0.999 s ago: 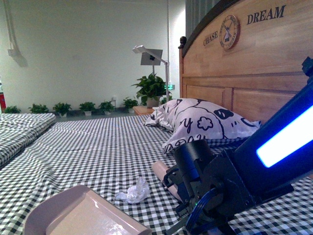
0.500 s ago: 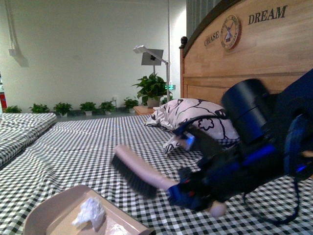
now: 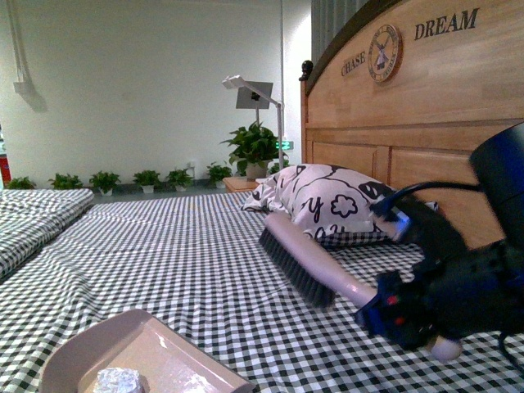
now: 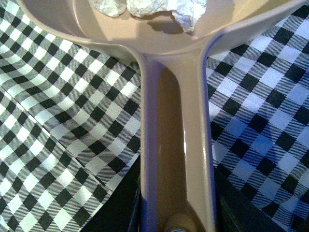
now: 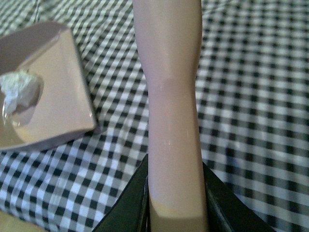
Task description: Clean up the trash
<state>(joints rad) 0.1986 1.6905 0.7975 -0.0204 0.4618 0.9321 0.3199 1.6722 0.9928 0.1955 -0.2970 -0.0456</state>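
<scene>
On the headboard you read "CHASE DREAM". Your trash, a crinkled white wad, lies in the dustpan near the bed's front edge; left gripper clamps its handle, right gripper the brush.

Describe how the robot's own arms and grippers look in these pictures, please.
In the front view only the right arm shows: black, bulky and rounded, blurred, with blue parts, a small red light, a blue light strip and a black cable arching over it. Each wrist view shows only dark, flat fingers at the frame edge.
</scene>
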